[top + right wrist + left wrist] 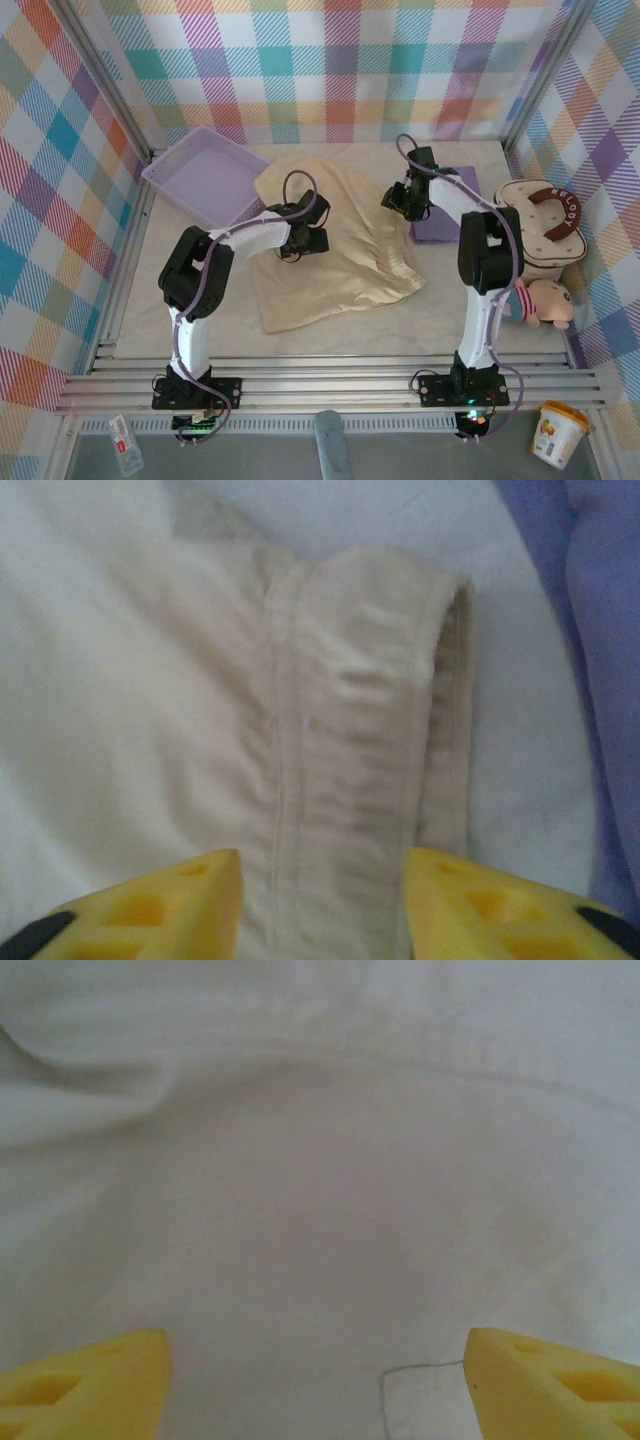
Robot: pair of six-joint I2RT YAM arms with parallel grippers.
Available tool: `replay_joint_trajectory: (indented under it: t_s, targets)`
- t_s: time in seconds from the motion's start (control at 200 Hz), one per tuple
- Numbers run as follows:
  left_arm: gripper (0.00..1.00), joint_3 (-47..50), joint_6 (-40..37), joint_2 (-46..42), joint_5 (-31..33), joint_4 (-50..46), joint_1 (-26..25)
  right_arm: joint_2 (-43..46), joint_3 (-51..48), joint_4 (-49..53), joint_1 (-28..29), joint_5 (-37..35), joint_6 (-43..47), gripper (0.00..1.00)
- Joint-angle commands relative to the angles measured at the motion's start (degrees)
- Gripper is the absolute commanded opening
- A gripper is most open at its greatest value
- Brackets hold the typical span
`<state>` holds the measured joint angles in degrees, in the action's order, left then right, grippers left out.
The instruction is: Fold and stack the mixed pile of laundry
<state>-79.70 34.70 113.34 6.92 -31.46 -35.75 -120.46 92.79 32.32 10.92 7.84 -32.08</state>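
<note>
Worktop [330, 335] bearing the cream-beige shirt [350, 250], spread flat at centre. The folded lavender T-shirt [432, 228] lies just beside its right edge. Left gripper [318, 1345] over the shirt's middle, jaws wide apart and empty. Right gripper [322, 860] at the shirt's right edge, jaws part-open astride a hemmed fold; whether they grip it cannot be told.

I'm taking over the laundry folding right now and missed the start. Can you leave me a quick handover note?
Left hand: open, low over the middle of the cream shirt, holding nothing.
Right hand: fingers straddle a hemmed edge on the shirt's right side; grip unclear.
Purple T-shirt: a compact rectangle at the right, beside the shirt; looks folded.
Left to do: fold the cream shirt, which lies spread and rumpled, then stack the two.
</note>
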Motion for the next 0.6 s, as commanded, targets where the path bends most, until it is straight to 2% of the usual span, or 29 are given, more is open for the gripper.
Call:
replay_joint_trajectory:
  t_s: [0.0,0.11,0.19,0.27,0.47,0.595]
  targets:
    - [0.77,2.79,-1.02,1.21,-1.16,-3.3,-0.02,-5.6,5.87,2.88,-0.08,-1.5,-0.02,0.39]
    - [0.77,2.68,-3.04,3.61,-0.01,-5.51,0.05,-10.47,12.11,5.33,-0.81,-5.42,-0.27,0.26]
    - [0.77,1.63,-4.81,5.13,0.91,-7.62,-0.02,-12.58,15.96,5.18,-1.81,-6.07,0.39,0.12]
    - [0.77,0.2,-6.29,5.92,1.96,-9.38,0.09,-13.88,19.99,5.89,-2.71,-8.15,1.99,0.07]
    - [0.8,-7.48,-10.53,6.05,3.61,-15.18,0.5,-13.73,26.49,9.59,-4.26,-8.0,6.6,0.07]
    - [0.86,-14.59,-11.29,2.77,1.74,-20.12,0.59,-4.98,17.53,9.17,-3.24,-5.58,10.24,0.15]
